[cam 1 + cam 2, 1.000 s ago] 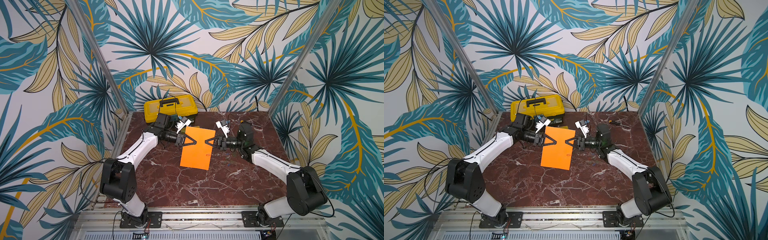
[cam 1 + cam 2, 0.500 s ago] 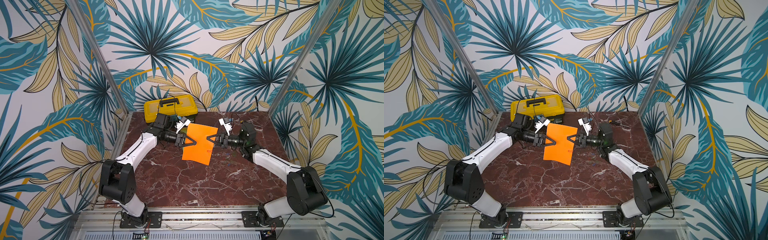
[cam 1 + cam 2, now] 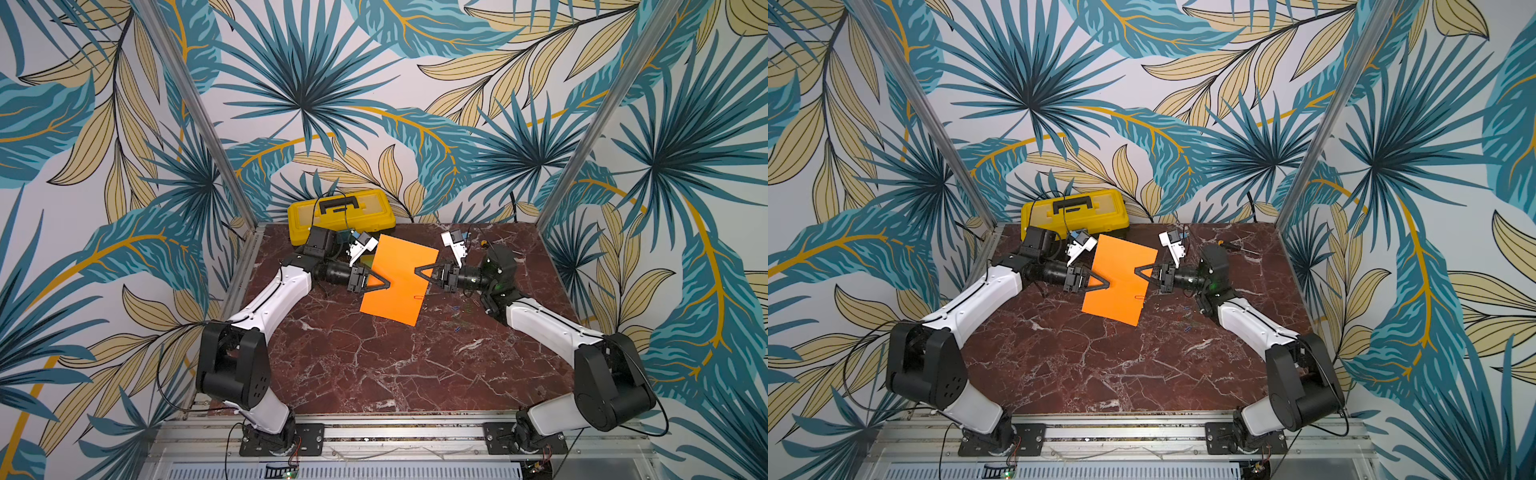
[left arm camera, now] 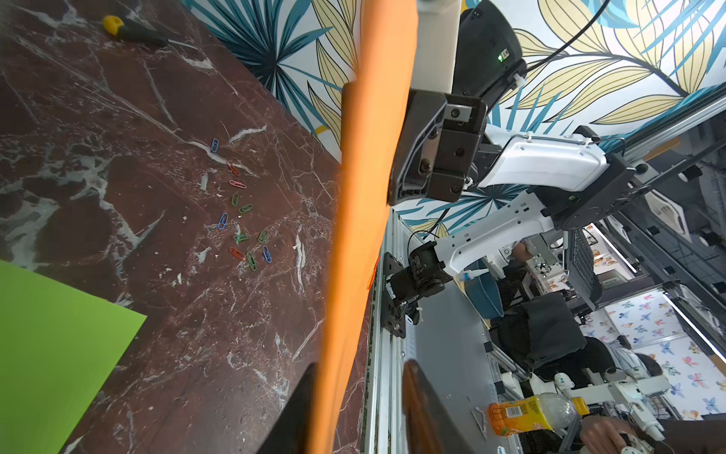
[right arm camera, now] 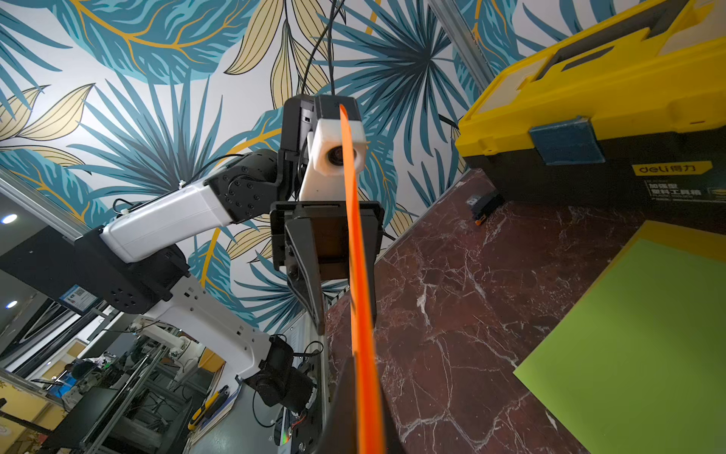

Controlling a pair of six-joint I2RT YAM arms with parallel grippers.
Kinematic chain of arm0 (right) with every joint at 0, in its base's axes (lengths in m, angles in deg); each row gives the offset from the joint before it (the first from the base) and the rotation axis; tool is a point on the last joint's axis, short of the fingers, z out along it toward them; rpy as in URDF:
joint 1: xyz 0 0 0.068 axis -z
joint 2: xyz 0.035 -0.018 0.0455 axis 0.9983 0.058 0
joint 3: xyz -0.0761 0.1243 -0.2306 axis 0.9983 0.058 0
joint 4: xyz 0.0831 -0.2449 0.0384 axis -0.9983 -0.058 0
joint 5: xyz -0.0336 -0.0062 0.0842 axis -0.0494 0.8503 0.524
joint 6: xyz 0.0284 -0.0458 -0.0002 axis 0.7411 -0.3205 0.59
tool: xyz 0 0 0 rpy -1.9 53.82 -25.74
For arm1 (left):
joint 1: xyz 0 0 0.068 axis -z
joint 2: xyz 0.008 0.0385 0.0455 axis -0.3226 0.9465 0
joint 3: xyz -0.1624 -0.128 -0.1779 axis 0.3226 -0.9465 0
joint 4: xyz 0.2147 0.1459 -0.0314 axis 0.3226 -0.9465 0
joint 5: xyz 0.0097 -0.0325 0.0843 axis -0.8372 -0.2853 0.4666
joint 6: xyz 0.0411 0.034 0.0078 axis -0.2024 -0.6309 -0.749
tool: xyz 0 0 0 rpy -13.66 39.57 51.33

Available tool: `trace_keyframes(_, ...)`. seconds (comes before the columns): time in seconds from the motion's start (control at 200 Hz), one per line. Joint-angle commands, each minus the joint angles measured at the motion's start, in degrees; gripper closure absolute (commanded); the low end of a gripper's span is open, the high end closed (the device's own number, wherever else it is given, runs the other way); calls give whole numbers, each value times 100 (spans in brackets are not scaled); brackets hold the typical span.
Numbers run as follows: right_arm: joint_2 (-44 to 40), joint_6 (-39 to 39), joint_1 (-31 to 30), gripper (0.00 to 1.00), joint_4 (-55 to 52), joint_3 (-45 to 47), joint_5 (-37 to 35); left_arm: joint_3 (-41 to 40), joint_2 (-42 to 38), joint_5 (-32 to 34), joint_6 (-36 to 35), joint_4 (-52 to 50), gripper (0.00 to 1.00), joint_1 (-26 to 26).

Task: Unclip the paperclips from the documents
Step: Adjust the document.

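1. Right gripper (image 3: 416,271): the jaws are clenching one side edge of the orange sheet (image 3: 401,257) and holding it raised between the two arms.
2. Left gripper (image 3: 389,285): the jaws are standing parted astride the opposite edge. In the left wrist view a gap is showing between the sheet and one finger (image 4: 416,412), so they are gripping nothing.
3. Red paperclip (image 3: 419,296): it is sitting on the sheet's edge just beside the right jaws, on the side toward the arm bases and across the sheet from the left jaws.
4. Step in hand, as judged: the left jaws are closing to anchor the sheet so that the right jaws can let go and go for this clip.
   - The right grip should be staying firm only until the left jaws have closed on the sheet, then opening.
   - The right jaws should then be pinching the wire loop only, not the paper.
   - The pull should be running in the sheet's plane, straight off the edge, because a thin sheet will be buckling under any sideways pull.
5. Loose paperclips (image 4: 243,212): they are lying scattered on the marble table (image 3: 374,365), below and behind the right jaws.
6. Lime green sheet (image 4: 59,346): it is lying flat below the left jaws, over a yellow sheet (image 5: 687,232). Whether either is carrying a clip cannot be told.
7. Yellow toolbox (image 3: 340,212) and screwdriver (image 4: 133,31): they are resting farthest out, by the back wall.
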Motion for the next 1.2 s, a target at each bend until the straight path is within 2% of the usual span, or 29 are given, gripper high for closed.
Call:
trace_keyframes(0.0, -136, 82, 21, 100, 211, 20, -21, -63, -78, -69, -10, 112, 75, -30)
trace_keyframes(0.26, -106, 89, 20, 100, 191, 2, 8, -53, -41, -73, 24, 107, 100, -18)
trace_keyframes(0.33, -107, 30, 20, 100, 67, -15, 23, -45, -51, -76, 23, 116, 100, -14)
trace_keyframes(0.516, -118, -178, 27, 71, -262, 22, 52, -52, -113, -94, 13, 168, 100, -23)
trace_keyframes(0.666, 122, 46, 30, 59, -11, 91, 330, -45, -198, -130, 22, 202, 100, -73)
trace_keyframes(0.831, 379, 393, -12, 55, 490, 238, 584, -61, -238, -144, 30, 204, 100, -134)
trace_keyframes(1.197, 354, 43, -91, 55, -10, 397, 726, -43, -262, -139, 37, 204, 100, -223)
